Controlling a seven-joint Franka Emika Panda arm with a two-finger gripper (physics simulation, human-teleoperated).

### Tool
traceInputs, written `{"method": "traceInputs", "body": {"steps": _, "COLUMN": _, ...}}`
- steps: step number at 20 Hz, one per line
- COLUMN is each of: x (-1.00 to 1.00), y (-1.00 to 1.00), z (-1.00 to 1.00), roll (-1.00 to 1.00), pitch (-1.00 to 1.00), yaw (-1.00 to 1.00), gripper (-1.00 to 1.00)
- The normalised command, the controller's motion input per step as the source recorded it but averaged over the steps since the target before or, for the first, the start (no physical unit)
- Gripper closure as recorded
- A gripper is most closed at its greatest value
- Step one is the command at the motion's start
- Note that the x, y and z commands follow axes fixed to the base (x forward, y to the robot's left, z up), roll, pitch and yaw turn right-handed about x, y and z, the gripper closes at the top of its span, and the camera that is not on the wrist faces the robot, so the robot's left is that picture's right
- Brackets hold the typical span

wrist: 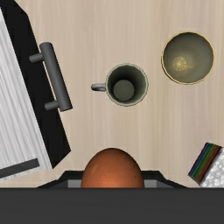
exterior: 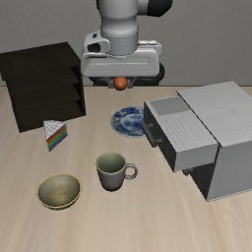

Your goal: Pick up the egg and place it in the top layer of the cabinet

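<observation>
One egg hung clamped betw. the tool's fingers, above the worktop nr the plate. Cabinet lay toward the exterior view's right, top drawer standing open, handle side nearest the egg. Mug & bowl stood well apart from the drawer, so approach looked clear.

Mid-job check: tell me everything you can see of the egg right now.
The egg is smooth, rounded, orange-brown, with a soft sheen and no visible cracks. The gripper holds it clear above the wooden table, part of it hidden behind the gripper's dark body. Nothing else touches it. The mug stands on the table beneath and beyond it; the egg is not yet in the cabinet.
</observation>
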Motion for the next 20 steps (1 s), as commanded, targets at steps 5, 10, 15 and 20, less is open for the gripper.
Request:
{"method": "traceInputs", "body": {"steps": 5, "x": 0.0, "y": 1.0, "z": 0.0, "roll": 0.0, "pitch": 0.0, "yaw": 0.0, "gripper": 1.0}}
{"method": "traceInputs", "body": {"steps": 10, "x": 0.0, "y": 1.0, "z": 0.0, "roll": 0.0, "pitch": 0.0, "yaw": 0.0, "gripper": 1.0}}
{"method": "traceInputs", "body": {"steps": 15, "x": 0.6, "y": 0.0, "z": 0.0, "roll": 0.0, "pitch": 0.0, "yaw": 0.0, "gripper": -1.0}}
{"method": "traceInputs", "body": {"steps": 20, "x": 0.0, "y": 0.0, "z": 0.0, "roll": 0.0, "pitch": 0.0, "yaw": 0.0, "gripper": -1.0}}
